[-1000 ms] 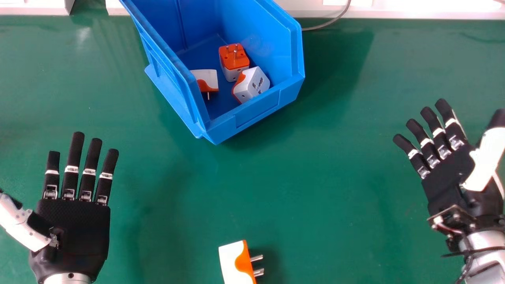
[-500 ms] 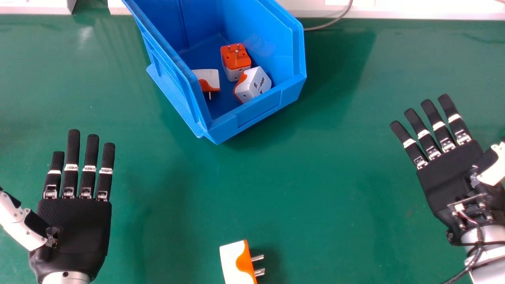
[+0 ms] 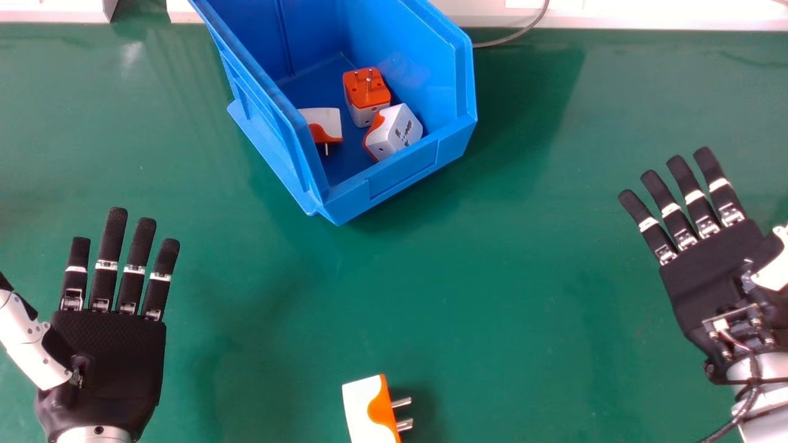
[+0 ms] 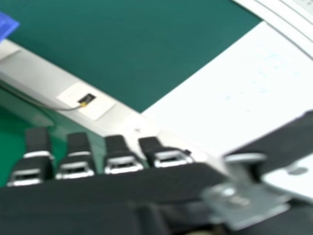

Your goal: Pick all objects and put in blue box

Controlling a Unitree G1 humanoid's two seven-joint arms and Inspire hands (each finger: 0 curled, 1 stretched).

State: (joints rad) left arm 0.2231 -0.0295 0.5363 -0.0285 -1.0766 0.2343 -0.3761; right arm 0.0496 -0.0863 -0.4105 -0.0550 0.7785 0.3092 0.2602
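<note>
I look down at a big blue plastic box (image 3: 403, 175) on a green table (image 3: 492, 295). Inside the box I see three white and orange plastic plug blocks: one with its orange side and pins up (image 3: 367, 92), one with its white holes showing (image 3: 397, 131), and one by the box's left wall (image 3: 326, 123). One more white and orange plug block with metal pins (image 3: 363, 409) lies nearer me than the box. My left hand (image 3: 111, 363) and right hand (image 3: 708, 267), either side of the box and nearer me, are open and empty.
</note>
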